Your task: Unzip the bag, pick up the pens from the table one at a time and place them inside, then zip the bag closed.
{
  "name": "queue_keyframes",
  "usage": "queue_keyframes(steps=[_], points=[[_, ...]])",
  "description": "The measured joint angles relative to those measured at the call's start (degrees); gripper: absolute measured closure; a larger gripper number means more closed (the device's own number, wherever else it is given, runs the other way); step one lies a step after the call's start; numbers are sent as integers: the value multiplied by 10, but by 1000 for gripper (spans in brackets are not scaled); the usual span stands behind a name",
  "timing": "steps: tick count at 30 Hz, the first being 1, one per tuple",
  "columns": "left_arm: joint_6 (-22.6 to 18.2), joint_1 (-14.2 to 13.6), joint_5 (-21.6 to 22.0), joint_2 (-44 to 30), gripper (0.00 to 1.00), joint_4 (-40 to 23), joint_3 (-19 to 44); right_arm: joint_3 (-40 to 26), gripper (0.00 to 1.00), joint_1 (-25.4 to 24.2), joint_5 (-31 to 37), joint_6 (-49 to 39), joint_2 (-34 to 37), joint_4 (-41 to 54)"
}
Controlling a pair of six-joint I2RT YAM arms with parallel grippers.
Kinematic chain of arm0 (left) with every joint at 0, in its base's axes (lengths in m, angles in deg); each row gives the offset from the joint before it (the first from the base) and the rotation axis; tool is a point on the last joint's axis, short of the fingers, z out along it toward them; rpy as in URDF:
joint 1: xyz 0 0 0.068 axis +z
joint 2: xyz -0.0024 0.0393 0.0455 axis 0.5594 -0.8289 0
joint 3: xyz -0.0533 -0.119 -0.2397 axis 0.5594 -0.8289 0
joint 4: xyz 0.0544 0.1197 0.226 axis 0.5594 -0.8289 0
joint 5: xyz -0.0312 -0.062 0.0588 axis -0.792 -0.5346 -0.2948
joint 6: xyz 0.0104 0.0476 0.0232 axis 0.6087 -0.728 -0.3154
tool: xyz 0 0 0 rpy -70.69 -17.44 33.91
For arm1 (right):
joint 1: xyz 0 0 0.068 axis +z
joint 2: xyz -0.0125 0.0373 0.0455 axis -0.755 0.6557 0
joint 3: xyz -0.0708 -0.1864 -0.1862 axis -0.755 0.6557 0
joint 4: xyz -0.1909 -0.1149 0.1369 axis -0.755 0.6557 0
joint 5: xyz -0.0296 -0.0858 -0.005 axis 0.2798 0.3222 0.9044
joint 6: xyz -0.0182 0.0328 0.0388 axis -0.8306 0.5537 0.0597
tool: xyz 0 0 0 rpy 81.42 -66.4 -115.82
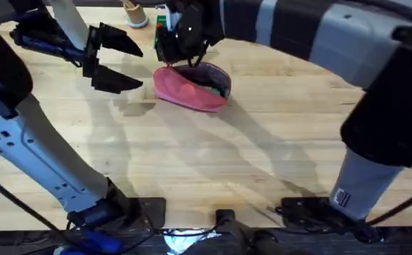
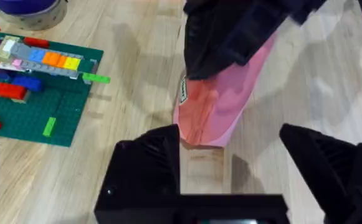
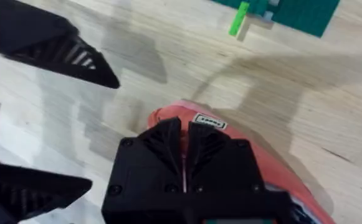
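Bag (image 1: 190,88) lies on the counter (image 1: 262,149); right pincer (image 3: 185,144) pressed closed at its top edge, left pincer (image 1: 118,60) spread wide, empty, at its 9 o'clock.

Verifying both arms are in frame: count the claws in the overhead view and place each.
2. The left claw hangs open to the left of the pink bag; the right claw is shut at the bag's far top edge. None seems hidden.

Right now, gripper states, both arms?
Left gripper: open, holding nothing, beside the pink pouch.
Right gripper: closed, over the pouch's top edge; whether it pinches the zipper pull cannot be told.
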Motion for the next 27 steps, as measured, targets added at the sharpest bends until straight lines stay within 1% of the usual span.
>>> queue_keyframes(steps=[4,9,13,18,23,27], points=[[0,0,5,0,7,0,0,0,969,0,0,-2,-14,4],[0,0,12,0,7,3,0,0,969,0,0,-2,-14,5],[22,-5,15,-1,8,22,0,0,969,0,0,-2,-14,5],[37,-20,15,-21,7,27,1,0,970,0,0,-4,-14,5],[50,-39,15,-35,7,49,1,0,970,0,0,-4,-14,5],[71,-53,15,-35,7,72,1,0,970,0,0,-4,-14,5]])
